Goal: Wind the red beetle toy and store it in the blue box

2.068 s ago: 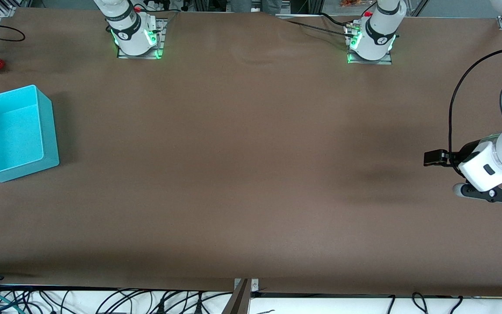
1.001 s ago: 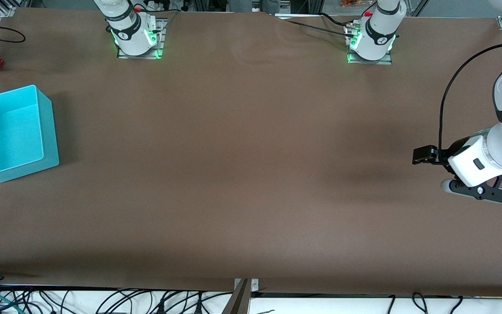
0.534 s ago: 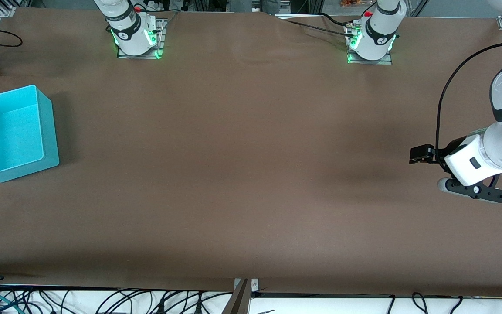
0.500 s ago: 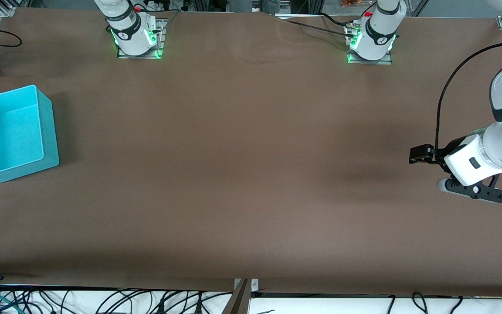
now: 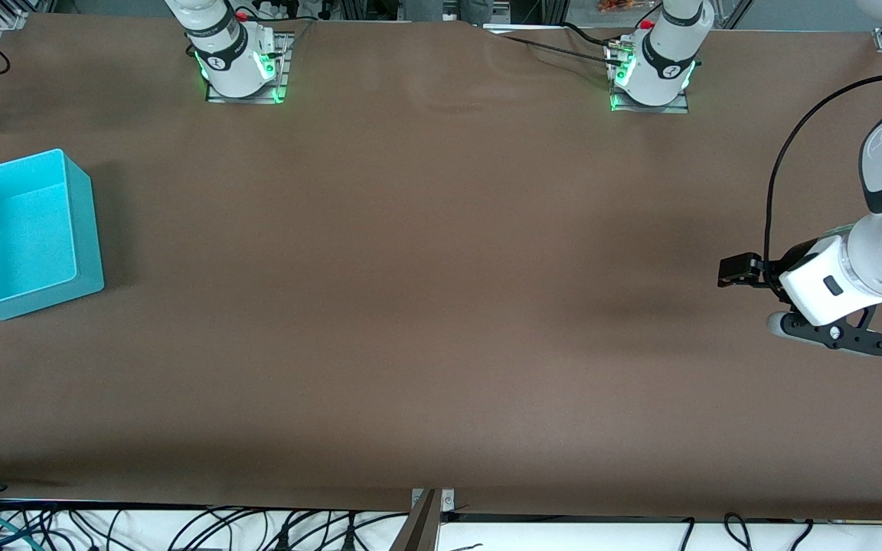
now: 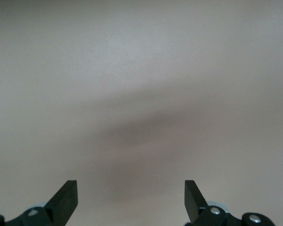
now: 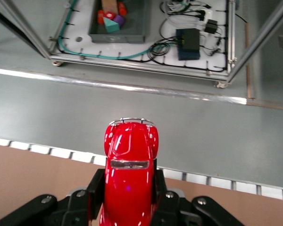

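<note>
Right gripper (image 7: 128, 207) pinches the red beetle toy (image 7: 129, 179) past the table edge; left gripper (image 6: 131, 202) spread over bare tabletop

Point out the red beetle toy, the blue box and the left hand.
red beetle toy (image 7: 129, 181): right wrist view, on its roof.
blue box (image 5: 83, 222): front view, on its outer side wall.
left hand (image 6: 131, 202): left wrist view, midway between its open fingertips.

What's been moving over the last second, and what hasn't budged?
The right gripper, shut on the red beetle toy, slid off past the table's edge at the right arm's end. The open left gripper crept slightly toward the table's middle. The blue box stayed put.
</note>
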